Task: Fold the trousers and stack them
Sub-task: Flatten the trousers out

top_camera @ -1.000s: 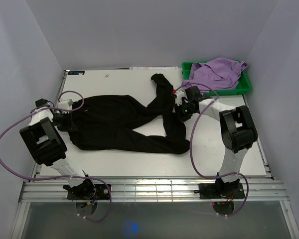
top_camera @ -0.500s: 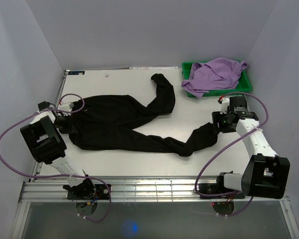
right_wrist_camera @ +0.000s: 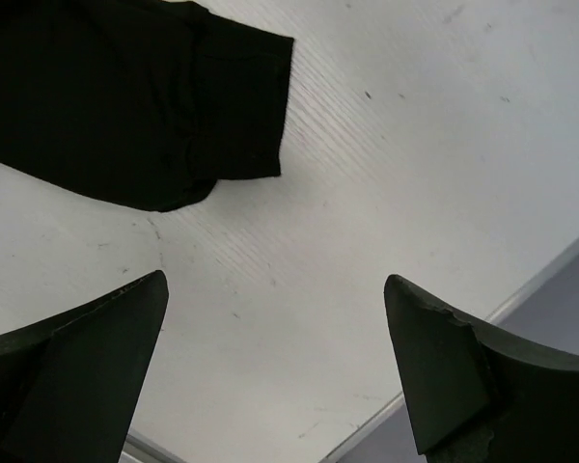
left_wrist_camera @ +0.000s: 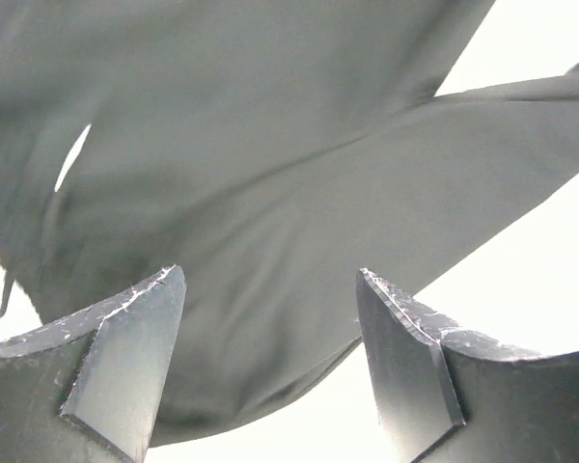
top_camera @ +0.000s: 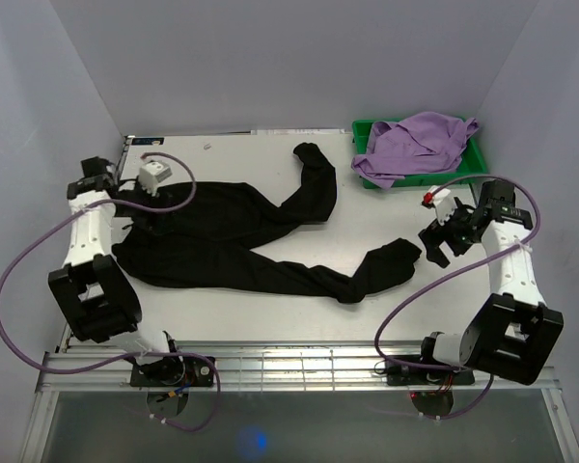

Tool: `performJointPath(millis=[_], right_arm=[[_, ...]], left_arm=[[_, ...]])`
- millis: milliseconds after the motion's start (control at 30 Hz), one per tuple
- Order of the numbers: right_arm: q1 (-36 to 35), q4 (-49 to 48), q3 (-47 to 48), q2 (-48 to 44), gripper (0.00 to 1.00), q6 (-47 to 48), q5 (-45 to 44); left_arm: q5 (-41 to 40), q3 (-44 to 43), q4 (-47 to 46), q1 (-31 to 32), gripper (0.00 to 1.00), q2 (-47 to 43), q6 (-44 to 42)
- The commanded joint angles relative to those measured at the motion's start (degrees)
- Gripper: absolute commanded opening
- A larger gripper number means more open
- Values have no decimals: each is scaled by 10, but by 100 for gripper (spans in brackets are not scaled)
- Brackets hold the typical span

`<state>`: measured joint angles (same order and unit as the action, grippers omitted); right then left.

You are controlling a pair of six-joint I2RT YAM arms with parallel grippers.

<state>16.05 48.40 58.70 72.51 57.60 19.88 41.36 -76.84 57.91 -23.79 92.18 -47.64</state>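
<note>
From above, the black trousers (top_camera: pixel 222 241) lie open on the white table (top_camera: pixel 434 313). The top part is on the left. One leg bends up toward the back. The other leg runs to the right, and its end lies in front of the green tray (top_camera: pixel 480 166) with the purple cloth (top_camera: pixel 415 140) in it. The left gripper (top_camera: pixel 140 198) hangs over the top part of the trousers. The right gripper (top_camera: pixel 434 243) is just beside the end of the right leg and holds nothing.

In the left wrist view, the left gripper (left_wrist_camera: pixel 265 371) is open wide. Dark cloth (left_wrist_camera: pixel 270 193) and some white table show under it, with nothing pinched between the two fingers. The tips do not touch the cloth.

In the right wrist view, the right gripper (right_wrist_camera: pixel 270 371) is open wide too, over bare table (right_wrist_camera: pixel 415 145). The leg end (right_wrist_camera: pixel 145 96) lies apart from it, up in the corner.

The trousers look soft, thin and light. They will flop, bunch up and not keep their shape, and they may slide on the smooth table. Good places to grab are probably the corners of the top part and the ends of the legs. Pinch at an edge, so the fingers get under the cloth.
</note>
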Motion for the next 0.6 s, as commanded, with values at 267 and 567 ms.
performJointPath(millis=[267,567], right_arm=[[-17,-9,113,215,97,46,184],[-35,-42,90,285,88,-6,154]], left_arm=[[-7,87,-41,377,81,-65,-59],[-135,82,-124,523,78,57,-83]])
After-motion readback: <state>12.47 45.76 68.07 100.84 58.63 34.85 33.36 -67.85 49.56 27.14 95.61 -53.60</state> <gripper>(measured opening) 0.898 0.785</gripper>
